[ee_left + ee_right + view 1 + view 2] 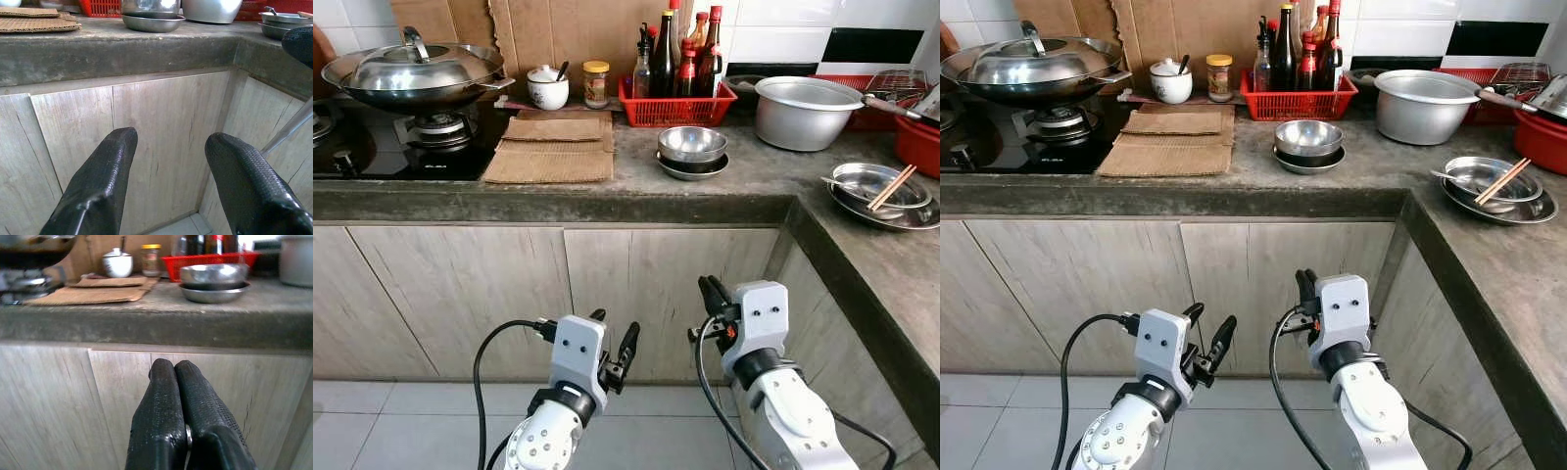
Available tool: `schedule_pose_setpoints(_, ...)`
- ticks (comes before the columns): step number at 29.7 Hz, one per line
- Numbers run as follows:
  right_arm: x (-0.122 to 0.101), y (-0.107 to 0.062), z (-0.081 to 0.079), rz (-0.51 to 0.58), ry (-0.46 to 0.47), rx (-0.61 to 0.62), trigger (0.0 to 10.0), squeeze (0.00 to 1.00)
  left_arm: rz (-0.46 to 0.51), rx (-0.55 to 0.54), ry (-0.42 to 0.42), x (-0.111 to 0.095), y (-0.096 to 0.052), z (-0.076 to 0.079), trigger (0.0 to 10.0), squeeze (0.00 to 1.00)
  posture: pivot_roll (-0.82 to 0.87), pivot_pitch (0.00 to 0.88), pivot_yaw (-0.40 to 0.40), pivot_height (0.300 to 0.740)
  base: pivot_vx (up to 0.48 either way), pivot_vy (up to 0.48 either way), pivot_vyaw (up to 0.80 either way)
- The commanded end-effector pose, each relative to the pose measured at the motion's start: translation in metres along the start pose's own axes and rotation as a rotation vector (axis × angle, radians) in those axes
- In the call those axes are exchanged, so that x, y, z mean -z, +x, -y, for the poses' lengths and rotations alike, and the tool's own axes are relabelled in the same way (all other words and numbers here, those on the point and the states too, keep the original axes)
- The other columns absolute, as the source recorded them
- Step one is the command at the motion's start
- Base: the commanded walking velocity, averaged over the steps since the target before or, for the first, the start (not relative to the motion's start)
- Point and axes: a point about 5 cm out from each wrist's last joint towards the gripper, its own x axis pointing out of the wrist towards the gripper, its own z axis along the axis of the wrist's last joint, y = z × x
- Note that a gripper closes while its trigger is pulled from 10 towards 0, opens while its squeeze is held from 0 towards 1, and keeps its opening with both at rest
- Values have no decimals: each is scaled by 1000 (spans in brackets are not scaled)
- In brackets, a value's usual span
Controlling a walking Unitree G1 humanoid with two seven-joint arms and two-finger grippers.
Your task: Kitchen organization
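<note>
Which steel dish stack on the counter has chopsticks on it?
The stack on the right arm of the counter, with chopsticks lying across its bowl. The centre stack, in front of the red basket, has none.

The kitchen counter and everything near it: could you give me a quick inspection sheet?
Surface: grey stone counter, L-shaped.
Job's things: stacked steel bowls; big pot; plate with chopsticks; red basket of bottles.
Clutter: cardboard sheets; lidded wok on stove.
Grippers: left tool open; right tool shut; both low before the cabinet doors.
Cables: black cable looping at left arm.
Surroundings: tiled floor.
</note>
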Motion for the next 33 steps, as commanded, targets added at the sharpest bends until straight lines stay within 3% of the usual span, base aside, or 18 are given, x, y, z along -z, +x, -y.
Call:
schedule_pose_setpoints(1,-3,2,3,4,2,9,10000,0,18,-5,0,-4,0,-1,10000,0,-7,0,-42,740,0,0,0)
schedule_pose_setpoints(31,-3,2,3,3,2,10,10000,0,18,-5,-1,-4,0,-1,10000,0,-7,0,-42,740,0,0,0)
schedule_pose_setpoints(33,-7,3,5,38,-199,14,10000,0,23,-7,1,-6,2,-1,10000,0,-9,0,-45,740,0,0,0)
